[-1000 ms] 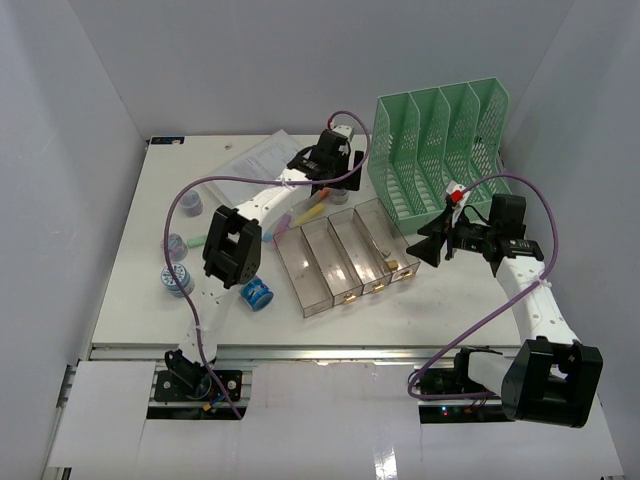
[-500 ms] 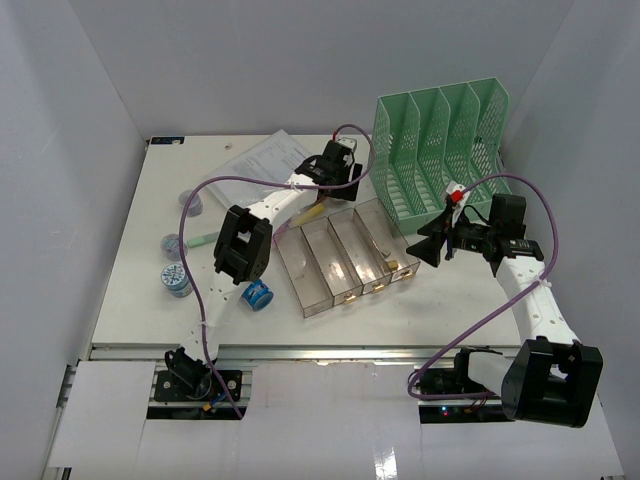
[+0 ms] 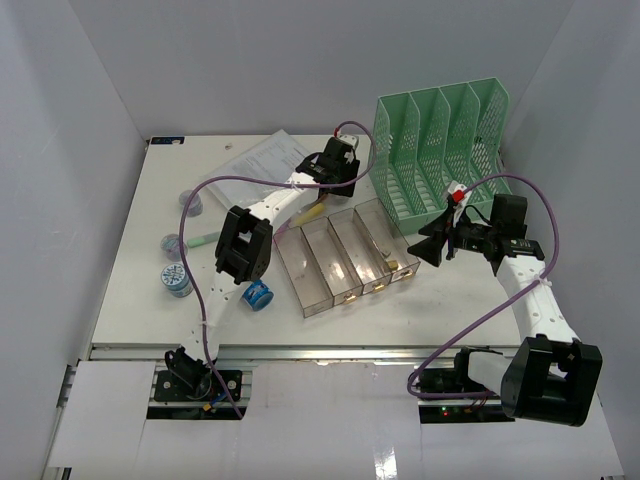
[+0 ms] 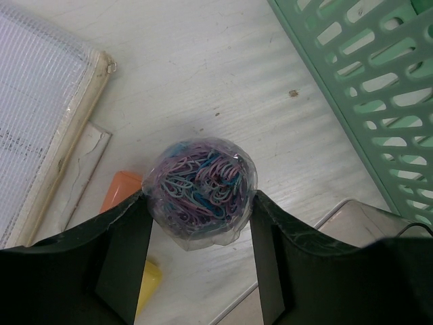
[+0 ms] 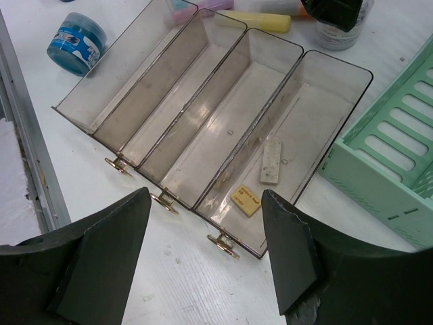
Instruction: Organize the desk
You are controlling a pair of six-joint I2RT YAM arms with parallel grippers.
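Observation:
The desk (image 3: 130, 290) is a white tabletop with items scattered on it. My left gripper (image 3: 335, 168) is at the back centre, shut on a clear round tub of coloured paper clips (image 4: 201, 189), gripped on both sides beside the tray's far end. Whether the tub touches the desk I cannot tell. My right gripper (image 3: 432, 245) is open and empty, hovering over the near right end of the clear four-compartment tray (image 3: 345, 255). In the right wrist view (image 5: 206, 196) its fingers frame the tray's handles. Two erasers (image 5: 271, 161) lie in the rightmost compartment.
A mint-green mesh file rack (image 3: 440, 150) stands at the back right, close to the tub. A mesh document pouch (image 3: 262, 158) lies at the back. Orange and yellow highlighters (image 3: 312, 212) lie by the tray. Blue tubs (image 3: 257, 294) and small containers (image 3: 177, 280) sit left. The metal rail (image 5: 27, 162) runs along the front.
My left arm's elbow has swung right and its gripper has come down and closed on the tub. The right arm has not moved.

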